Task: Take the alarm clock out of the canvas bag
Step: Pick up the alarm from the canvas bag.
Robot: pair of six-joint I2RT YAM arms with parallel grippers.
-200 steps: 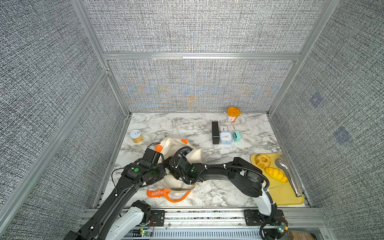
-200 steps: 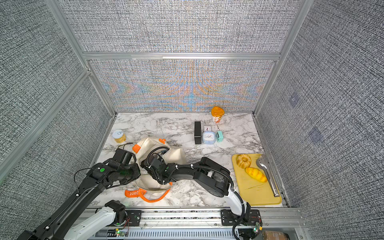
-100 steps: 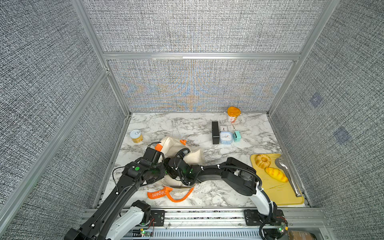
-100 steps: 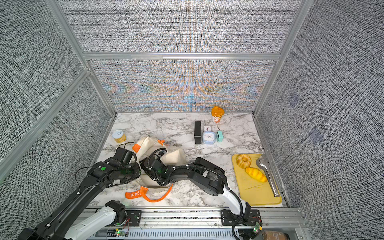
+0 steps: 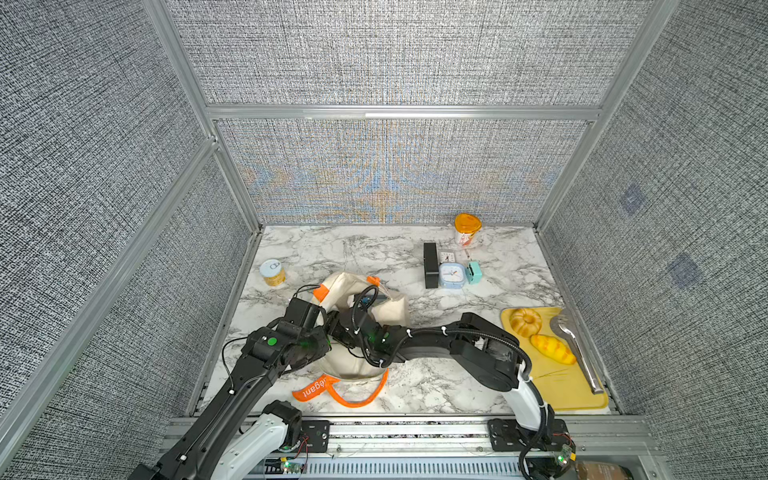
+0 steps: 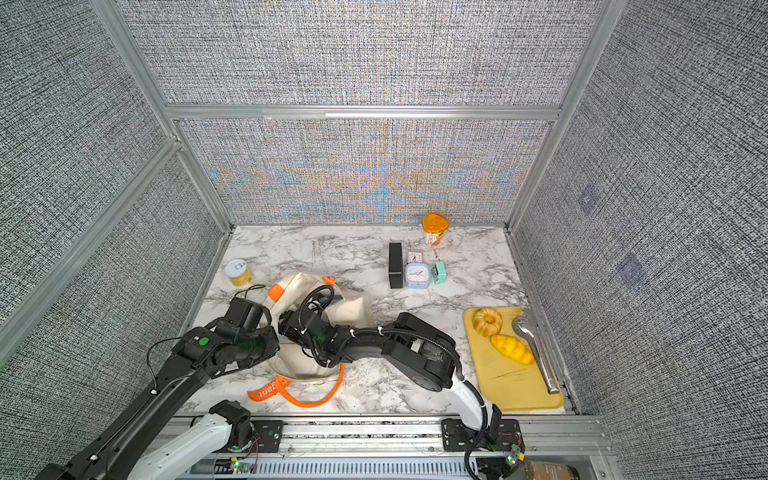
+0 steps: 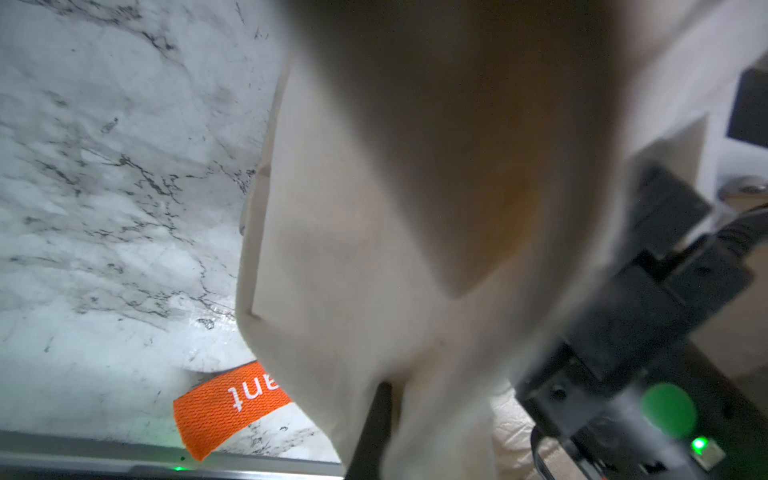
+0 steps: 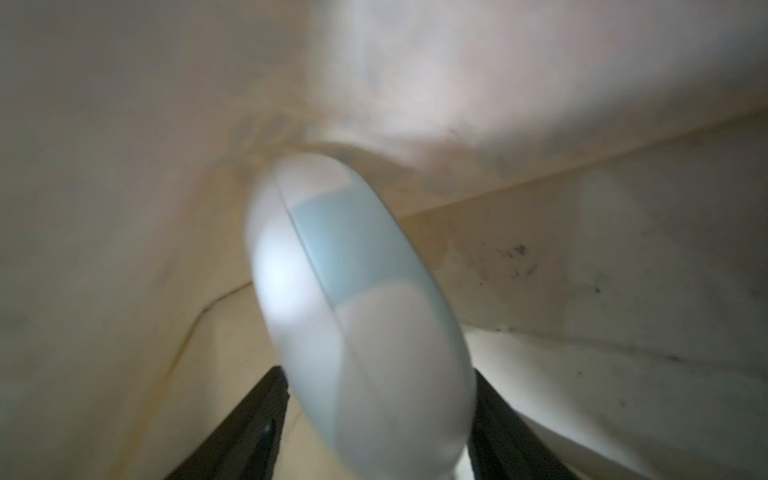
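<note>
Marble tabletop (image 5: pixel 415 257) is carrying the canvas bag (image 5: pixel 388 311). At the bag's rim the left gripper (image 7: pixel 386 419) is pinching fabric, fully closed. Inside the bag, the right gripper (image 8: pixel 378 415) is straddling the alarm clock (image 8: pixel 353 270), its jaws standing partly apart. Whether they are gripping firmly, I cannot tell. Those rounded sides are inviting a slip.

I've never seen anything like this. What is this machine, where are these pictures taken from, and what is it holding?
Two black robot arms, each ending in a two-fingered gripper. Both top views look down on the whole marble table; each wrist view comes from a camera on an arm. The left gripper pinches the canvas bag. The right gripper reaches inside, fingers either side of a pale alarm clock; whether it grips yet is unclear. Elsewhere: a can, more clocks, a yellow board with bread.
</note>
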